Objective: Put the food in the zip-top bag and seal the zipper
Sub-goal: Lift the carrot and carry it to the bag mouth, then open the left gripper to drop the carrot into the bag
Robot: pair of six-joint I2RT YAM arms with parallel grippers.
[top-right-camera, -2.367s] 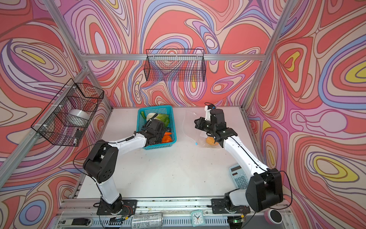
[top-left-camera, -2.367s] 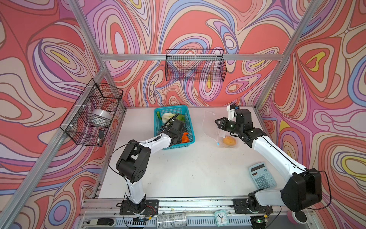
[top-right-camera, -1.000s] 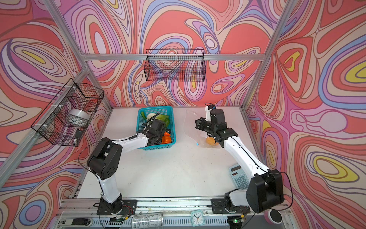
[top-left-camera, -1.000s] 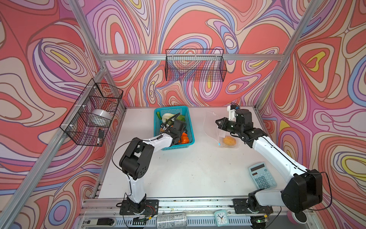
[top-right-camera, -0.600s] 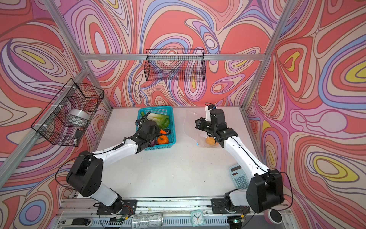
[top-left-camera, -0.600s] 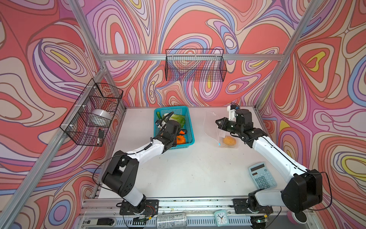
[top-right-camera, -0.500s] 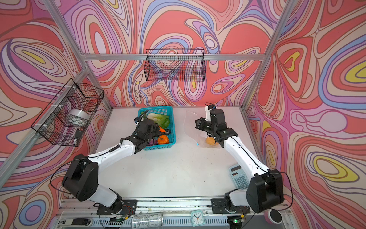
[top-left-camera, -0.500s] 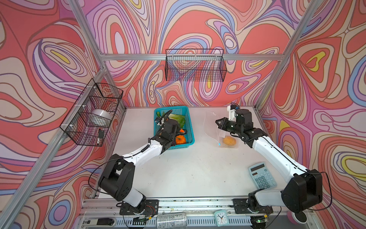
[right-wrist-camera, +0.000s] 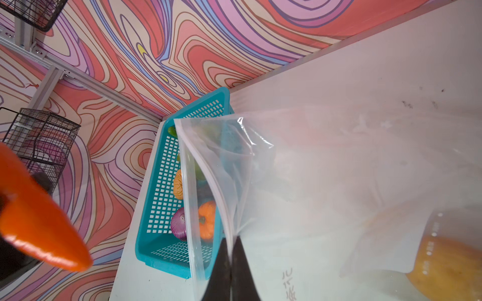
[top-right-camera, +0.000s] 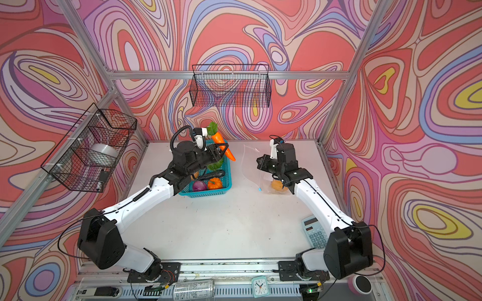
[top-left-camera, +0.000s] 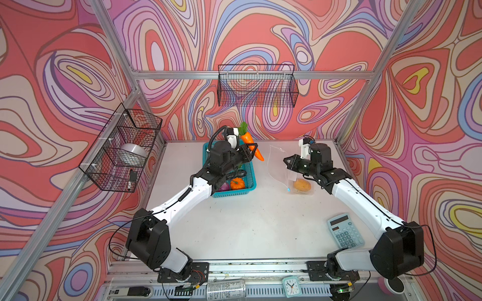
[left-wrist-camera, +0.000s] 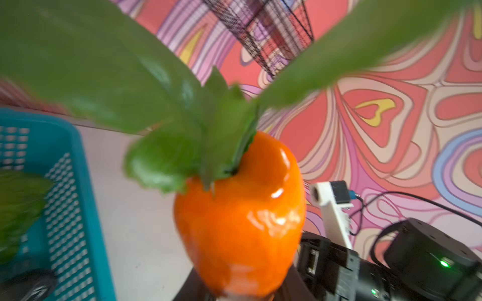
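carrot (top-left-camera: 247,138) — inside the left gripper (top-left-camera: 252,149)

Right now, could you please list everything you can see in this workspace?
table: one, white, centre.
basket: one, teal, table's far side.
pumpkin: one, orange, in basket.
onion: one, purple, in basket.
leafy piece: one, green, in basket.
zip-top bag: one, clear, right of basket.
slider tab: one, light blue, on bag's edge.
potatoes: two, tan, one in bag, another in basket.
carrot: one, orange with green leaves, lifted near basket.
calculator: one, pale blue, table's near right.
wire baskets: two, black, back wall and left wall.
clock: one, pale teal, front rail.
can: one, silver, front rail.
left gripper: one, black, shut on carrot.
right gripper: one, black, pinching bag's mouth edge.
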